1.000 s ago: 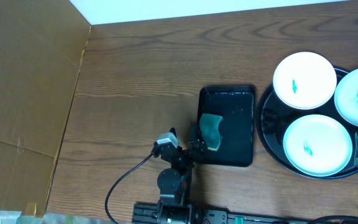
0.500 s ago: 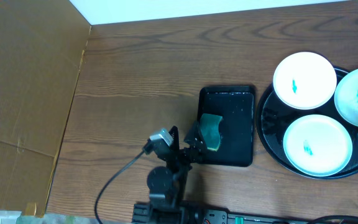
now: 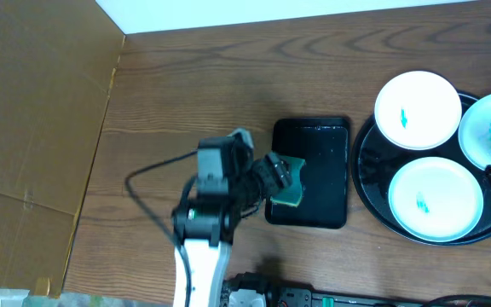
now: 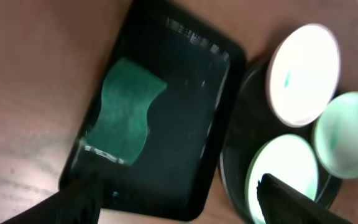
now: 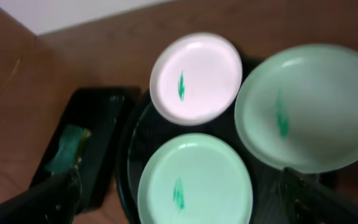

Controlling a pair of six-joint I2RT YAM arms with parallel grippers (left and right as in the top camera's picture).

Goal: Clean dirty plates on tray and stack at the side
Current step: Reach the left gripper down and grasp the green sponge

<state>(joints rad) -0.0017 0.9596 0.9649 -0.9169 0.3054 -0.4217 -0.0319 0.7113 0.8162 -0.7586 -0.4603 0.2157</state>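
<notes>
Tabletop (image 3: 186,85): sponge (image 4: 126,107) in dish (image 3: 326,170) beside 3 plates (image 3: 433,198)

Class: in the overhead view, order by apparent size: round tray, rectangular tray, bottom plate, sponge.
1. Round black tray, though partly cut off.
2-3. Rectangular black tray and bottom plate look too close to rank.
4. Green sponge.

Bright, even light; both wrist views blurred, plates (image 3: 418,109) pale green and pinkish white.

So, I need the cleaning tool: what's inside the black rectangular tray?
A green sponge lies flat toward the left side of the rectangular tray. The rest of the tray floor is bare, glossy black. Whatever the sponge covers cannot be seen.
</notes>
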